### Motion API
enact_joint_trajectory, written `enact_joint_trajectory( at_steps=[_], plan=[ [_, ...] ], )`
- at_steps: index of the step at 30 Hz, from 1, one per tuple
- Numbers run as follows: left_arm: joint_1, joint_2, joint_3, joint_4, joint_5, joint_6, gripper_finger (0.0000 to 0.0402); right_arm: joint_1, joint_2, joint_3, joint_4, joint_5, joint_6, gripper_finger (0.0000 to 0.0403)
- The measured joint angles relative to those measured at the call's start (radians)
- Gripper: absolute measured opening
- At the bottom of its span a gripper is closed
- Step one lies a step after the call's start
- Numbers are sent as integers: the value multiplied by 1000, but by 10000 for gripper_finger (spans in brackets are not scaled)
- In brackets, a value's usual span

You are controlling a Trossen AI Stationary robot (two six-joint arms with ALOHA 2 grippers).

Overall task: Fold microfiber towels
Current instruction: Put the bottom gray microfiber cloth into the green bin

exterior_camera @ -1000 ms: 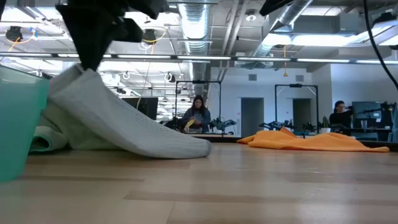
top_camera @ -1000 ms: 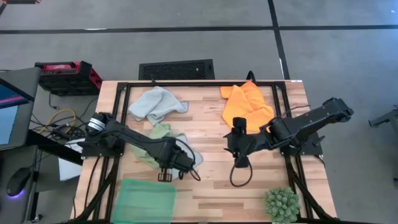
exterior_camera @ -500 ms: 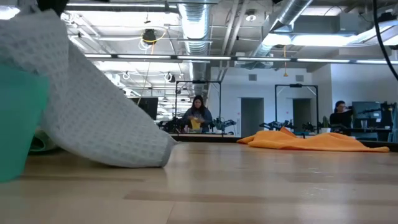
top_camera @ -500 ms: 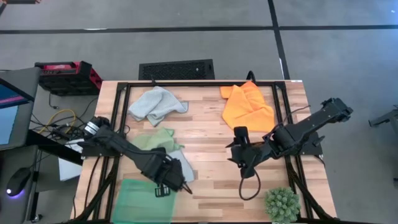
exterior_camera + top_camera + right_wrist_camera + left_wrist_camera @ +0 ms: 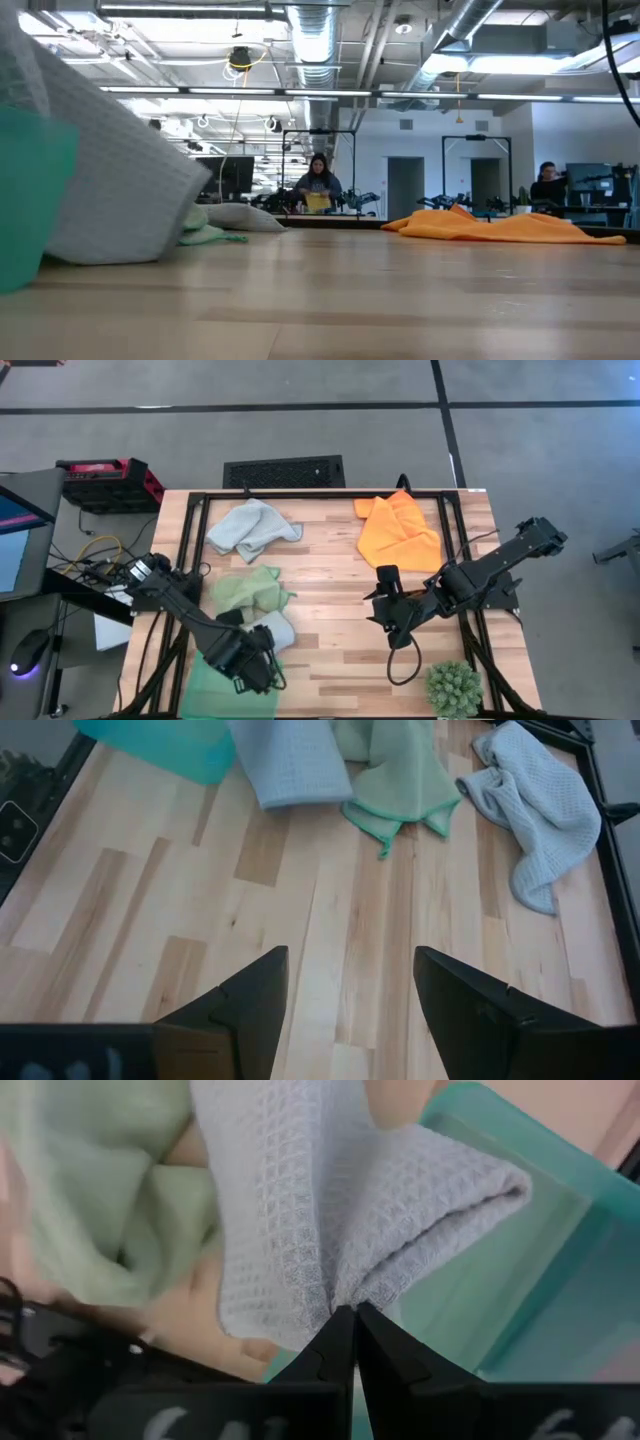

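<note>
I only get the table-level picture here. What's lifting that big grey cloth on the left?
Observer: The left gripper is shut on a fold of that pale grey-blue waffle-weave microfiber towel.
Operator: And the green thing at the picture's edge?
Observer: That's a translucent green rectangular tray; the towel's gripped end is above its edge.
Operator: Is the other arm doing anything?
Observer: The right gripper is open above the bare wooden table, holding nothing.
</note>
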State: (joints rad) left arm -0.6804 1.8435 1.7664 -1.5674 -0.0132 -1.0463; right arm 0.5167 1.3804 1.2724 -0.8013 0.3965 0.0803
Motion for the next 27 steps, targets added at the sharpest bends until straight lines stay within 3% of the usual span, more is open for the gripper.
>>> enact_joint_trajectory(
  at_steps=[20,27],
  plan=[
    [-151,0,24,0,27,-169,0,-2,0,0,1,2,2,240],
    [-196,7,9,111,52,-174,0,-2,0,0,2,2,8,240]
  ],
)
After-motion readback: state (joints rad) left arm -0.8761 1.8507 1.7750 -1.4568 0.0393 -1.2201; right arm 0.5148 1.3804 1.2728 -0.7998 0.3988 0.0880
